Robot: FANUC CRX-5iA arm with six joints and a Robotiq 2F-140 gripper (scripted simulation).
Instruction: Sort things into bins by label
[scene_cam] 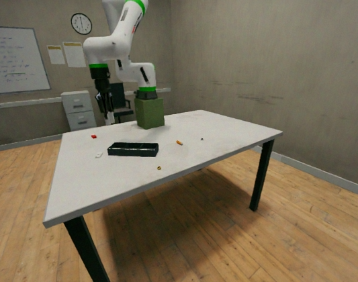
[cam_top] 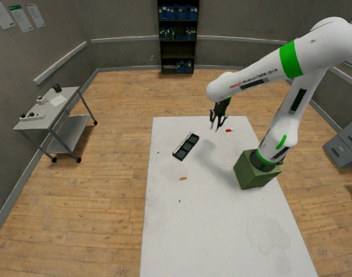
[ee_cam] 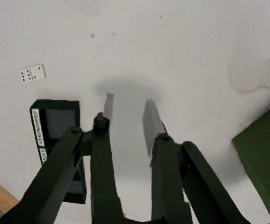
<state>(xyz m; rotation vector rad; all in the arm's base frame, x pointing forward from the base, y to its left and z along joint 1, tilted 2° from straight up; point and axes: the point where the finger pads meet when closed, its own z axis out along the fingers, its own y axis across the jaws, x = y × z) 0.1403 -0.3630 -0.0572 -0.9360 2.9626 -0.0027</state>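
Reading the top view as a clock centred on the black tray (cam_top: 177,157) (scene_cam: 133,152) (ee_cam: 61,104), find the hand (cam_top: 214,129) (scene_cam: 109,121) (ee_cam: 128,107) toward 2 o'clock, raised above the white desk (cam_top: 205,237) (scene_cam: 219,129) (ee_cam: 196,60). See 2 fingers part-open, gripping nothing, pointing down. Count 3 compartments in the tray, all bare inside from above, with white labels along 1 long side, too small to read here. Find a small red thing (cam_top: 228,130) (scene_cam: 94,136) with a white end also toward 2 o'clock, beyond the fingertips and resting on the desk. Spot a brass-coloured nut (cam_top: 158,152) (scene_cam: 159,168) at 9 o'clock, apart from the tray. Look to 6 o'clock for an orange piece (cam_top: 183,178) (scene_cam: 179,142), and farther out that way for a tiny dark nut (cam_top: 179,201) (scene_cam: 202,139). In the wrist view, see a white domino (ee_cam: 32,73) lying flat, dotted face up, between 11 and 12 o'clock from the tray, near but not touching. Back in the top view, find the arm's green block (cam_top: 251,176) (scene_cam: 150,114) (ee_cam: 261,150) between 3 and 4 o'clock.
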